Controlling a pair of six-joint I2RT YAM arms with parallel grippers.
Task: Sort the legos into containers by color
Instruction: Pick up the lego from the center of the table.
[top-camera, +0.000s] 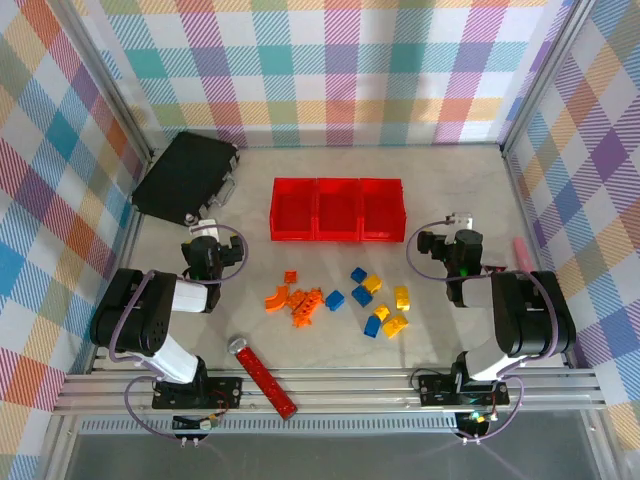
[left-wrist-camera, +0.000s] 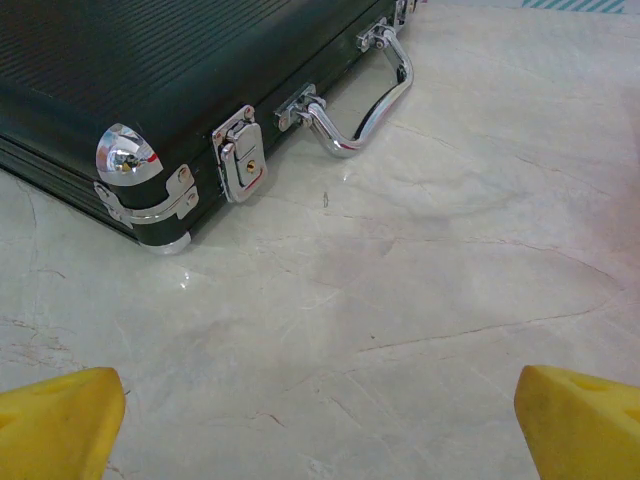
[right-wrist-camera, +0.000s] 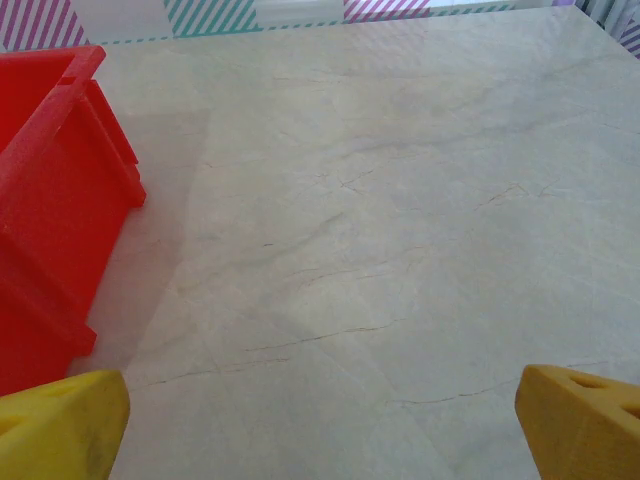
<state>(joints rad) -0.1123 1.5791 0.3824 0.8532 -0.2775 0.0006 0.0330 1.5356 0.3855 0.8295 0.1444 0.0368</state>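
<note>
At wrist level, both spread wide, left gripper (left-wrist-camera: 320, 425) faces the black case (left-wrist-camera: 120, 70), right gripper (right-wrist-camera: 320, 425) the containers (right-wrist-camera: 50, 200).

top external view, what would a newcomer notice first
Three joined bright red open plastic bins sit in the middle of the view, with small orange, blue and yellow plastic bricks scattered just in front of them. A flat black case with chrome latches lies at the far left, and a long red tube rests near the front edge, left of centre.
</note>
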